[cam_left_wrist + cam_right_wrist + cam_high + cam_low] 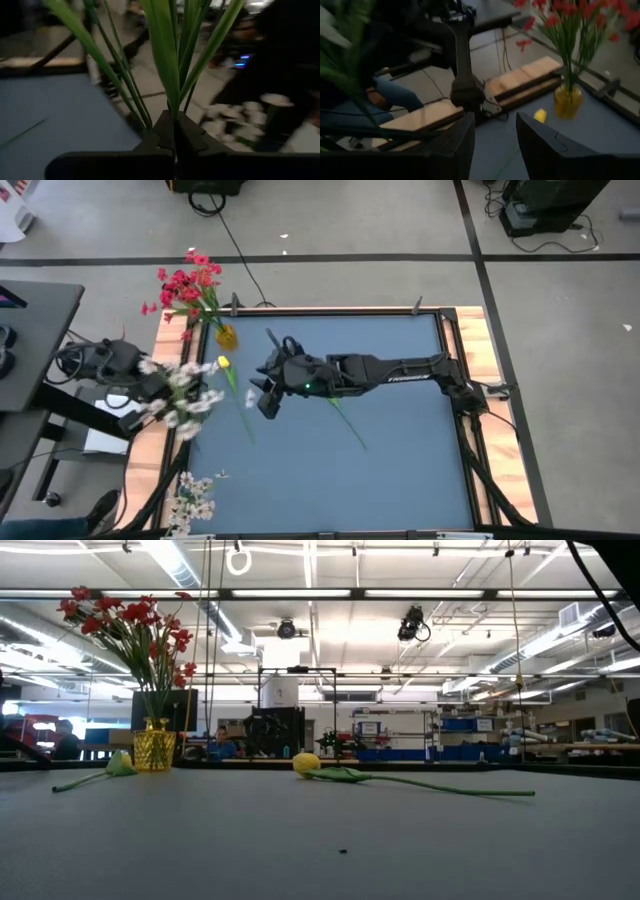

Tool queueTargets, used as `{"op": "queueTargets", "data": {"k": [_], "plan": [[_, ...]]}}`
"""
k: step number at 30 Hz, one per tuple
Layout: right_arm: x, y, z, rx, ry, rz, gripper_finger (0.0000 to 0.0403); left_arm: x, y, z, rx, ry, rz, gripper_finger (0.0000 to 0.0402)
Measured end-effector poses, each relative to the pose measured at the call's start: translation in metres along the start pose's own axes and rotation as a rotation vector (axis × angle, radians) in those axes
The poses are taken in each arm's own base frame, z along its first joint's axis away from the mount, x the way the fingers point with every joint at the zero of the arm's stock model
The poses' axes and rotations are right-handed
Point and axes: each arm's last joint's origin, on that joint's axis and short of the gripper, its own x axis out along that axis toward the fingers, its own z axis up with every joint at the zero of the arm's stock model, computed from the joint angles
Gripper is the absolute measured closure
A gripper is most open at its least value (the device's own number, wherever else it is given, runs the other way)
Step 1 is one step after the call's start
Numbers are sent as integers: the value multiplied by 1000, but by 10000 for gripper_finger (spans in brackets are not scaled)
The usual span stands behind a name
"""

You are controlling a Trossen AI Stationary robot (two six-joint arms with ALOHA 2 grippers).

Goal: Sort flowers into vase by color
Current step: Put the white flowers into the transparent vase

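Note:
My left gripper (150, 385) is at the table's left edge, shut on a bunch of white flowers (185, 395) with green stems (165, 60). My right gripper (268, 395) hovers open over the table's left middle, its fingers (465, 145) holding nothing. A yellow vase (226, 336) at the far left holds red flowers (190, 285), also in the low view (154, 745) and the right wrist view (567, 100). One yellow tulip (222, 363) lies flat near the vase. A second tulip (306, 763) lies with its stem (345, 420) running under my right arm. My left gripper pinches several thin green stems and leaves (172, 107) between its two shut fingers. They fan out beyond the fingertips. The white blossoms (185, 395) reach toward the table's right. The bunch is lifted clear over the table's left edge.
More white blossoms (190, 495) sit at the near-left corner. Wooden rails (470, 340) border the blue table, and a dark desk (35, 340) stands to its left. The table's near and right parts (400, 470) are bare blue surface.

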Motion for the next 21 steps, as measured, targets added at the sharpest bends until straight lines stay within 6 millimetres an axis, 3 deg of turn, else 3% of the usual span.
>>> {"op": "queueTargets", "data": {"k": [8,21], "plan": [[-4,3,-10,72,56,-54,251,-4,-5,-21,69,-63,-178,401],[-7,4,-22,173,140,-109,251,26,-8,-59,141,-93,-454,401]]}}
